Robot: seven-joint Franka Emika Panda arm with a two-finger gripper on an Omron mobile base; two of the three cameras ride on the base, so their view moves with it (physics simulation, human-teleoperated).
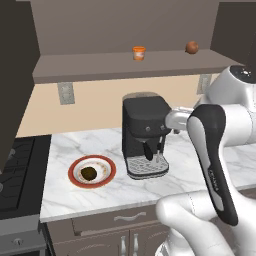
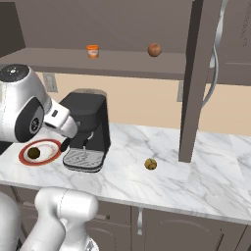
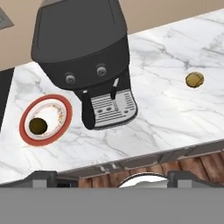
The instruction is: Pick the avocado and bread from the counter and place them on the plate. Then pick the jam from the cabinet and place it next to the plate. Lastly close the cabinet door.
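Observation:
The avocado (image 1: 89, 173) (image 2: 34, 153) (image 3: 38, 126) lies on the red-rimmed plate (image 1: 108, 176) (image 2: 53, 148) (image 3: 65, 114) at the left of the counter (image 1: 185, 172) (image 2: 201, 171) (image 3: 166, 118). The tan bread (image 2: 151, 164) (image 3: 194, 79) rests on the marble right of the coffee machine. The orange jam (image 1: 139, 53) (image 2: 92, 51) stands on the open cabinet's shelf (image 1: 100, 67) (image 2: 122, 61). My gripper (image 3: 113, 179) hovers high above the counter's front edge, open, with nothing between its fingertips (image 3: 41, 177).
A black coffee machine (image 1: 145, 132) (image 2: 87, 127) (image 3: 85, 48) stands between plate and bread. A reddish-brown ball (image 1: 192, 47) (image 2: 154, 49) sits on the shelf right of the jam. The open cabinet door (image 2: 196, 78) juts out over the counter. A stove (image 1: 17, 172) lies at the left.

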